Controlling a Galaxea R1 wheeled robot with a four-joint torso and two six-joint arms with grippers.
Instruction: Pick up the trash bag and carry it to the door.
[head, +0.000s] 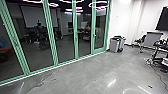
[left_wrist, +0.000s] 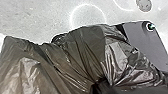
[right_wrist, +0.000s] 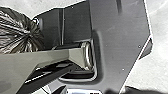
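Trash bag, crumpled, apparently pinched in left end effector; right end effector: can't tell.

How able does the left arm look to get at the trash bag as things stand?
Probably yes. In the left wrist view the trash bag bulks large, close to the camera, its folds drawn tight together, and I see nothing blocking it.

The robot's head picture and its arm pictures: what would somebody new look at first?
Probably the big green frames around dark glass, across the left of the head view, with glowing pinkish rings showing up high in the glass. Then the shiny, crumpled trash bag, close to the left wrist camera, with pale floor beyond it.
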